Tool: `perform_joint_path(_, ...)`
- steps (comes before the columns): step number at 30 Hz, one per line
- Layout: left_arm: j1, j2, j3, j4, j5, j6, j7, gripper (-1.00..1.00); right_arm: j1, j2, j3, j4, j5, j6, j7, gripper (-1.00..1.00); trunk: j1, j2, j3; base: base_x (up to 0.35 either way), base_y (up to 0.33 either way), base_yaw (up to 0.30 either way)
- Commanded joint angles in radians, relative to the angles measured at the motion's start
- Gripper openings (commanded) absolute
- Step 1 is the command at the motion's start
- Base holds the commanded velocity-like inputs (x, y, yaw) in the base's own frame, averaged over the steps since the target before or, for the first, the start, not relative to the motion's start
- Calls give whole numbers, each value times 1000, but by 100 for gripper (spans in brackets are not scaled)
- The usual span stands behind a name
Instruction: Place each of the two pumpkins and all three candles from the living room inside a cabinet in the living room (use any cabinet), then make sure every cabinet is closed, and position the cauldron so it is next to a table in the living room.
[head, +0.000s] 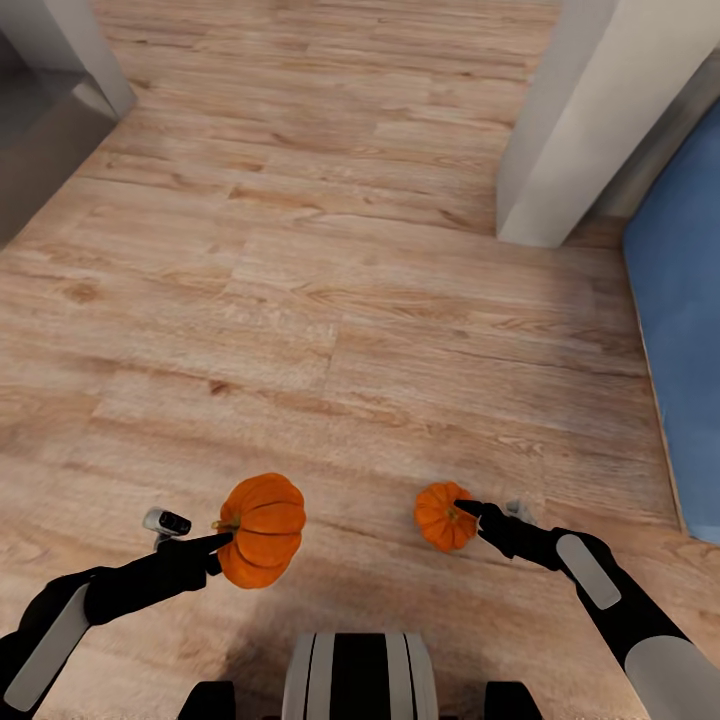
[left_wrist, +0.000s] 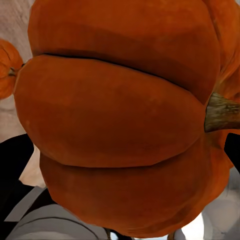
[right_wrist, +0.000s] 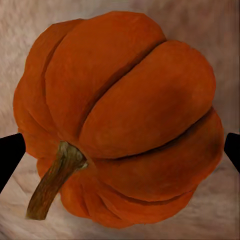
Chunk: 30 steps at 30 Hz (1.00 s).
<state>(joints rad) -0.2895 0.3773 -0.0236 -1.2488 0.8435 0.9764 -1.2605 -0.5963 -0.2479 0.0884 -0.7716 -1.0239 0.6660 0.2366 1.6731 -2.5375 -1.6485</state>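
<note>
Both pumpkins hang above the wood floor (head: 330, 300), one in each hand. My left gripper (head: 226, 541) is shut on the larger orange pumpkin (head: 264, 529), whose ribbed side and brown stem loom close in the left wrist view (left_wrist: 120, 120). The smaller pumpkin (head: 441, 515) is held by my right gripper (head: 468, 510), which is shut on it. In the right wrist view this pumpkin (right_wrist: 120, 120) sits between the black fingertips (right_wrist: 10, 155), stem toward the camera. The smaller pumpkin (left_wrist: 7, 67) also peeks in at the edge of the left wrist view. Cabinet, candles and cauldron are out of view.
A white wall corner (head: 590, 120) stands at the upper right, with a blue surface (head: 685, 330) along the right edge. A grey unit (head: 40, 130) sits at the upper left. Open floor stretches ahead between them. My base (head: 360, 680) shows at the bottom.
</note>
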Motion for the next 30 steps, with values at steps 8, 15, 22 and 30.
perform_joint_path(8, 0, 2, -3, 0, 8, 10, -2, -100, 0, -1, 2, 0, 1, 1, 4, 100, 3, -2, -32, 0, 0, 0)
perform_joint_path(15, -1, 2, 1, 0, 8, 10, -2, -100, 0, -1, 2, 0, 1, 1, 4, 100, 3, -2, -32, 0, 0, 0)
perform_joint_path(22, -1, 2, 1, 0, 7, 10, -2, -100, 0, -1, 2, 0, 1, 1, 4, 100, 3, -2, -32, 41, 23, 0)
perform_joint_path(30, 0, 2, 0, 0, 6, 10, -2, -100, 0, -1, 2, 0, 1, 1, 4, 100, 3, -2, -32, 43, 5, 0)
